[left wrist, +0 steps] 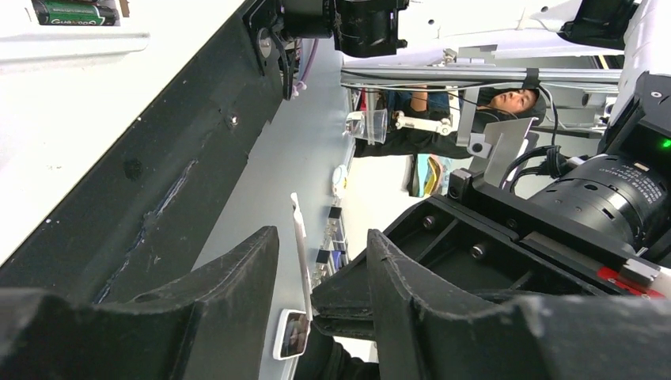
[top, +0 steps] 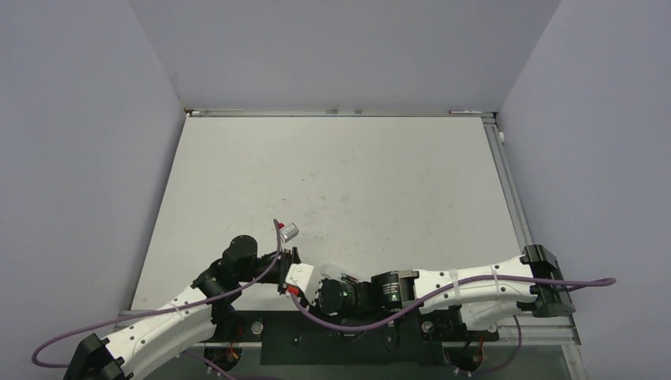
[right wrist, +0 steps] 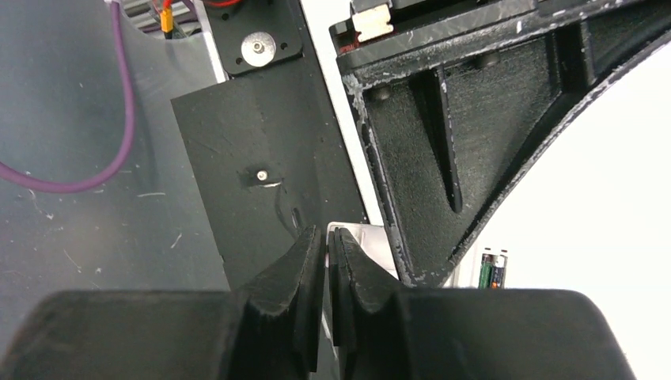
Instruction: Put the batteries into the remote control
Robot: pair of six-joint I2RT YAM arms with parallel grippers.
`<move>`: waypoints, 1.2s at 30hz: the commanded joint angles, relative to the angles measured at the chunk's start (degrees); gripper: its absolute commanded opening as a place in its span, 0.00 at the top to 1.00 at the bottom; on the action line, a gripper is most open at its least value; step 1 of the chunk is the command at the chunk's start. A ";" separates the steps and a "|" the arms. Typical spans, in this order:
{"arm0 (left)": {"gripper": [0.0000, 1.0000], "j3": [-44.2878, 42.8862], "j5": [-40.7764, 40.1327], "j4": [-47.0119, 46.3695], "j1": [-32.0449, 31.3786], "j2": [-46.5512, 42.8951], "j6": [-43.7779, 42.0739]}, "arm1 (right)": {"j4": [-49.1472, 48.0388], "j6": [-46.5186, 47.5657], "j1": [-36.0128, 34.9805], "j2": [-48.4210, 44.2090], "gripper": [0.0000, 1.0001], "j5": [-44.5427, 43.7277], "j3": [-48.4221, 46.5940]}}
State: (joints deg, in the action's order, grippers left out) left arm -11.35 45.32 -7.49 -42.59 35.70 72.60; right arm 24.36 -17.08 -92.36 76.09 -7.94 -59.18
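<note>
My right gripper (right wrist: 327, 233) (top: 291, 279) is shut on a thin white plastic plate (right wrist: 356, 232), held edge-on at the table's near edge. In the left wrist view that plate (left wrist: 299, 237) stands between the jaws of my left gripper (left wrist: 323, 237) (top: 286, 257). Those jaws are open, with a gap on each side of the plate. Just beyond lies the white remote control (left wrist: 79, 38) (right wrist: 473, 273) with its battery bay facing up. Green and dark batteries (left wrist: 75, 12) (right wrist: 492, 271) sit side by side in the bay.
Both wrists crowd together over the black base plate (right wrist: 237, 142) at the near table edge. A purple cable (right wrist: 119, 119) loops beside it. The right arm's wrist motor (left wrist: 609, 190) sits close to the left fingers. The white table (top: 340, 174) stretches away behind.
</note>
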 commanded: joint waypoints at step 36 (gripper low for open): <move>1.00 7.99 -7.59 -13.45 0.71 -2.56 14.51 | -5.83 29.02 -11.47 -11.79 0.48 -14.57 8.29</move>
State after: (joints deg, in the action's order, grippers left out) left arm -5.23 40.60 -15.42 -42.26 35.31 81.38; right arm 25.65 -0.51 -99.18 66.52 -15.05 -54.78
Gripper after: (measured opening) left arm 0.007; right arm 0.515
